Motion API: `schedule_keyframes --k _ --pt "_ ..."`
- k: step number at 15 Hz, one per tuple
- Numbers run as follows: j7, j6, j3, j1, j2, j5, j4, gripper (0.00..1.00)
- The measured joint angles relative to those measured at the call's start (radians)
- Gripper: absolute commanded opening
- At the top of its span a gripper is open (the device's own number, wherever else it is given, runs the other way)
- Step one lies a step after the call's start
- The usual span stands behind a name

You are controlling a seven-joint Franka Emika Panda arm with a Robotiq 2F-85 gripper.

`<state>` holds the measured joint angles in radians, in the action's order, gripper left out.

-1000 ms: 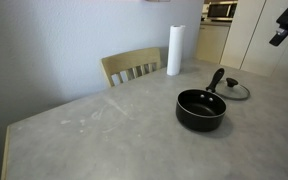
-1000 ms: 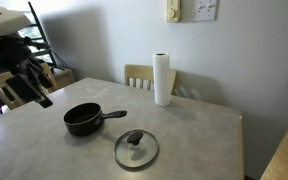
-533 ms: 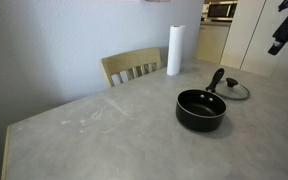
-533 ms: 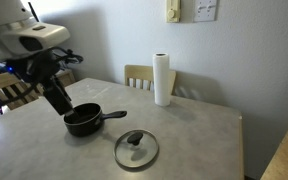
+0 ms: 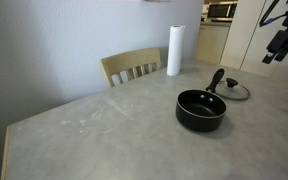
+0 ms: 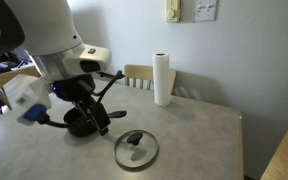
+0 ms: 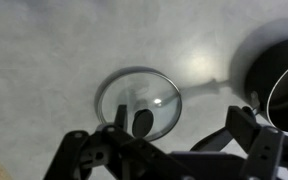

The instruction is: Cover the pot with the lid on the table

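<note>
Grey table (image 5: 84, 130): one pot (image 5: 200, 109), one lid (image 7: 134, 98) flat beside it; one pincer (image 7: 174, 135) released, above lid.

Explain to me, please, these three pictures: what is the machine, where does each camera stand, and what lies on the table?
The machine is a robot arm steered by a person. Two pictures come from cameras standing in the room. The third comes from a camera on the arm's wrist, looking down past its two fingers. On the grey table are a black pot, a glass lid lying beside it, and a white paper roll. A wooden chair stands behind. The fingers are open above the lid and hold nothing.
</note>
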<state>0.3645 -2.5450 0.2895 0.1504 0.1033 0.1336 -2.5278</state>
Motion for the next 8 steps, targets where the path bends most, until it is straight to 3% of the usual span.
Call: schedule_keyframes --k 5,8 --pt "-0.009 -0.002 -0.007 0.000 0.006 -0.009 0.000 1.00" --pt "-0.110 -0.058 -0.019 0.002 -0.020 -0.073 -0.011 1.00"
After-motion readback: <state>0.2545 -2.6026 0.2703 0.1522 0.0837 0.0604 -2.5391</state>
